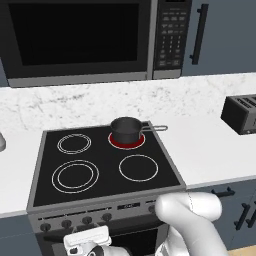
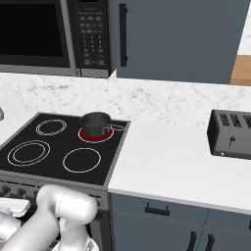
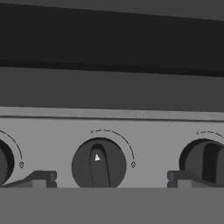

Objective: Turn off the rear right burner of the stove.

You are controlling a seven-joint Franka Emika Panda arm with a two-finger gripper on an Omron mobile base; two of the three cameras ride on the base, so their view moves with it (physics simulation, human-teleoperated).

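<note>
Glowing red rear right burner [image 1: 127, 142] under small dark saucepan [image 1: 126, 129] | two-finger gripper [image 3: 108, 179] low at black-glass stove's [image 1: 102, 172] grey panel | fingers [image 3: 41, 178] spread wide, bracketing dark round knob [image 3: 99, 164], likely for a twist

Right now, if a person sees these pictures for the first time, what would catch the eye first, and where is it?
Most striking is the rear right burner, glowing red on the black glass of the stove, with a small dark saucepan standing on it. In the hand view, a dark round knob sits centred between the fingertips of the gripper, which is open. A black toaster stands on the white counter to the right.
</note>
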